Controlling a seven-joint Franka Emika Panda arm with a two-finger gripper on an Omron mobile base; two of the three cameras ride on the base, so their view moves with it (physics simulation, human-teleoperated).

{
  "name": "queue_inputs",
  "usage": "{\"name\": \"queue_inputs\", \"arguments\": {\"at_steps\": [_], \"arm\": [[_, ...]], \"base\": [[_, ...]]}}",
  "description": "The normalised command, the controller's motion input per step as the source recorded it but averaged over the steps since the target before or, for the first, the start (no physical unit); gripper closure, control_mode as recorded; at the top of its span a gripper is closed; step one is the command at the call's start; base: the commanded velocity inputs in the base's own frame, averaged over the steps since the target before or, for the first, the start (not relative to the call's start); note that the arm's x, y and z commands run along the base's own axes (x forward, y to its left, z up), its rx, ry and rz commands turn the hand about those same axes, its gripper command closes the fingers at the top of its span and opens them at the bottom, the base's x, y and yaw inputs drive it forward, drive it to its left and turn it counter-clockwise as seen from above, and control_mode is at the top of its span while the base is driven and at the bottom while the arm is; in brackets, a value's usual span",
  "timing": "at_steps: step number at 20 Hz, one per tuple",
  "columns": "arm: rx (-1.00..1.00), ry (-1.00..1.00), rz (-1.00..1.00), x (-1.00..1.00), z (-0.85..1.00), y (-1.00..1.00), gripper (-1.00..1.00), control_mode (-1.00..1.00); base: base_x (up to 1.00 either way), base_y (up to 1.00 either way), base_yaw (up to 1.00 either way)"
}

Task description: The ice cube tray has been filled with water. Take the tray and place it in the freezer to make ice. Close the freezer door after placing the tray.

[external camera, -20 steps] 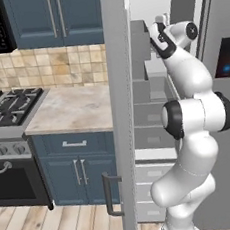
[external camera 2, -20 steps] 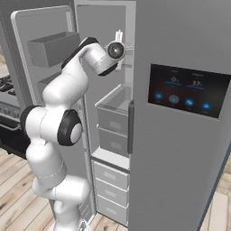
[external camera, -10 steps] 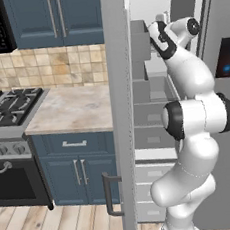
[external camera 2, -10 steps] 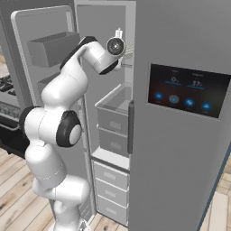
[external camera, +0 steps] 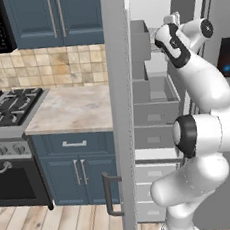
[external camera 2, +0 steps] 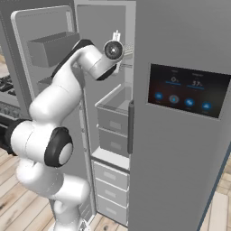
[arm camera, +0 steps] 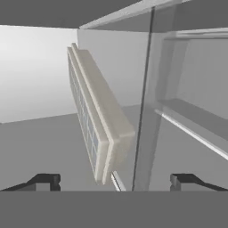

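The ice cube tray (arm camera: 95, 120), light grey with a grid of small cells, rests inside the freezer (external camera 2: 113, 108) on an upper shelf. It appears edge-on in the rolled hand view. My gripper (arm camera: 115, 180) is open just in front of the tray's near end. One fingertip (arm camera: 44, 180) and the other stand wide on either side, touching nothing. The hand reaches into the top of the compartment (external camera: 175, 20) (external camera 2: 116, 38). The freezer door (external camera: 124, 111) stands wide open, with its dark bar handle (external camera: 109, 195) low down. No water can be made out in the cells.
The neighbouring fridge door with a dark blue-lit panel (external camera 2: 187, 90) is closed to the right. White drawers (external camera 2: 110, 180) fill the lower freezer. Bins (external camera 2: 52, 47) hang on the open door's inside. A counter (external camera: 71, 109) and stove (external camera: 8, 105) lie to the left.
The jaws have gone from shut to wide open, letting go of the tray on the freezer shelf. The arm has drawn back, its elbow sinking.
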Motion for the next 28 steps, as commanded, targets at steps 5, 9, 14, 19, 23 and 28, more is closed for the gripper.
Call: {"name": "queue_inputs", "arguments": {"at_steps": [5,9,14,19,23,28], "arm": [[-0.03,-0.01,0.00,-1.00,0.00,0.19,-1.00,-1.00],[-0.03,-0.05,0.00,-1.00,0.01,0.21,-1.00,-1.00],[0.00,0.01,0.00,-1.00,0.22,0.03,-1.00,-1.00],[0.00,0.11,0.00,-1.00,0.22,0.00,-1.00,-1.00],[0.00,0.17,0.00,-0.92,0.18,0.00,-1.00,-1.00],[0.00,0.12,0.00,-0.76,0.03,0.00,-1.00,-1.00]], "base": [[0.00,0.00,0.00],[0.00,0.00,0.00],[0.00,0.00,0.00],[0.00,0.00,0.00],[0.00,0.00,0.00],[0.00,0.00,0.00]]}}
